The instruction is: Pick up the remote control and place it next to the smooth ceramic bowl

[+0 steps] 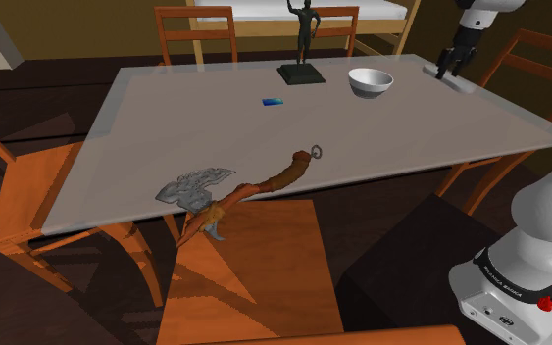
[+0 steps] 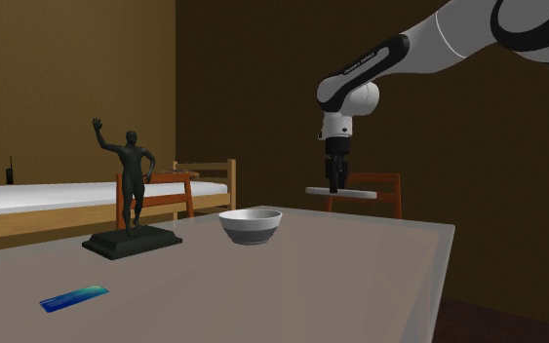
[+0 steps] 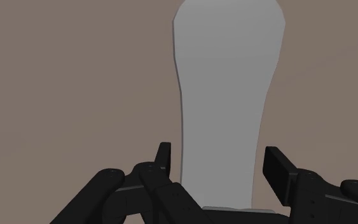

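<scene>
Grey table [image 1: 411, 147]: dark figurine [image 1: 303, 44], white bowl [image 1: 371, 82], small blue item [image 1: 273, 101], axe [image 1: 197, 186] overhanging edge.

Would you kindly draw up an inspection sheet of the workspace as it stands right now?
Surface: grey table, level, no spills seen.
Job's things: pale grey remote control held above the table's far edge; white bowl upright on the table, apart from it.
Clutter: dark figurine on a base beside the bowl; small blue flat item; axe lying at the table's near edge in the shoulder view.
End effector: end effector shut on the remote control.
Cables: nothing seen.
Surroundings: wooden chairs around the table; bed behind it; brown walls.
</scene>
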Tool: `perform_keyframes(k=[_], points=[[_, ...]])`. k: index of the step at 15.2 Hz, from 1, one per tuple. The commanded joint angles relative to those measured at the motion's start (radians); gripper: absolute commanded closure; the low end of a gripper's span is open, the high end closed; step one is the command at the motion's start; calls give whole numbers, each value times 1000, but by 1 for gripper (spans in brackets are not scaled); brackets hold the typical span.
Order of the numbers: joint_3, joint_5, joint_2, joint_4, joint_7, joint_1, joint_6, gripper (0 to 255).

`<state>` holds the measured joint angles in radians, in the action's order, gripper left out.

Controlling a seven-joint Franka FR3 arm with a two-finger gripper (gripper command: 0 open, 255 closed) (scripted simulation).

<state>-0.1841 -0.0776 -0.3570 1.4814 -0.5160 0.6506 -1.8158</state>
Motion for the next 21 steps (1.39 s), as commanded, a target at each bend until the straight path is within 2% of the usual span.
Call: perform_keyframes(k=[1,21], points=[[0,-1,-3,22,-2,0,-26,255],[8,-19,-74,191,-17,1,-264,255]])
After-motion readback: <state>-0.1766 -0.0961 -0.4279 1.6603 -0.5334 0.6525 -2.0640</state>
